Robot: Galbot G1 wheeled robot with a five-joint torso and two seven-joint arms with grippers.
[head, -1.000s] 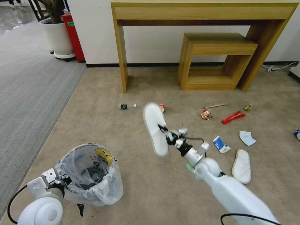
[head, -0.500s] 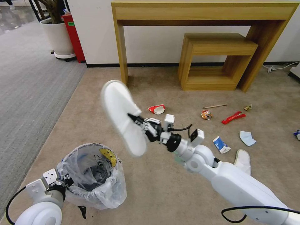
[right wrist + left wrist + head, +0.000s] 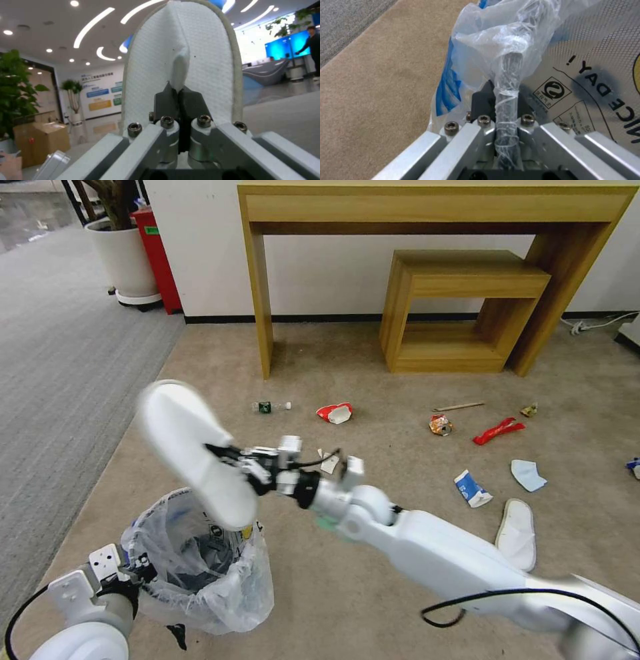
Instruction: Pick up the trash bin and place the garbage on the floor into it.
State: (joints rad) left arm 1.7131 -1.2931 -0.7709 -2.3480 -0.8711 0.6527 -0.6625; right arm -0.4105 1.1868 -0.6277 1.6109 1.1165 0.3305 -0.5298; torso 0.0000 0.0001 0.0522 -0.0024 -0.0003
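The trash bin, lined with a crinkled clear bag, stands at the lower left of the beige floor. My left gripper is shut on its rim, and the left wrist view shows the bag-wrapped rim clamped in that gripper. My right gripper is shut on a white slipper, held just above the bin's far edge. The right wrist view shows this gripper pinching a fold of the slipper. A second slipper, carton, tissue, red wrapper, snack packet, stick, paper cup and tiny bottle lie scattered.
A wooden desk with a low wooden stool under it stands against the back wall. A white planter and a red box are at the back left. Grey ribbed carpet runs along the left.
My right arm has swung left with the white slipper, from mid-floor to above the bin. The left gripper and bin have hardly shifted.
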